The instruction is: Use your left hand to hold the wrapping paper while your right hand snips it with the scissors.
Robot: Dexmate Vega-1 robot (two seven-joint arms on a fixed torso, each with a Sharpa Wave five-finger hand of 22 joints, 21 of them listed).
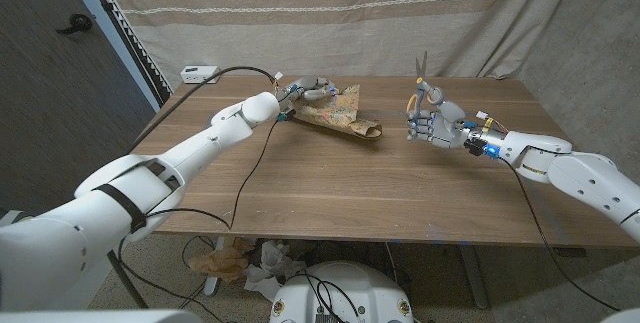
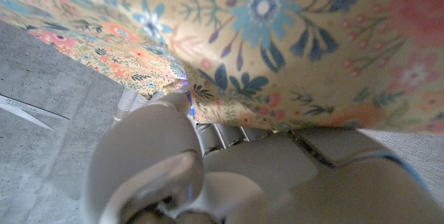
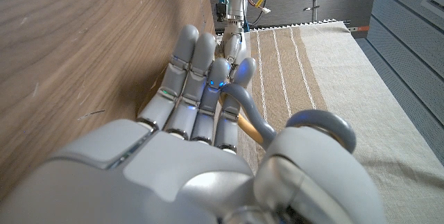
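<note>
The floral wrapping paper [image 1: 340, 116] lies partly rolled at the table's far middle; its blue and orange flower print [image 2: 277, 37] looms close in the left wrist view. My left hand [image 1: 308, 92] grips the paper's far edge, fingers [image 2: 159, 148] pressed against the sheet. My right hand [image 1: 436, 121] is raised over the table's right half and holds the scissors [image 1: 420, 73] with blades pointing up, about a hand's width right of the paper. Their grey handle loops [image 3: 277, 116] sit between thumb and fingers [image 3: 198, 78].
A white box [image 1: 199, 73] with a cable sits at the far left corner. A striped cloth [image 1: 330, 13] hangs behind the wooden table [image 1: 340, 188]. Crumpled paper [image 1: 240, 258] lies on the floor under the near edge.
</note>
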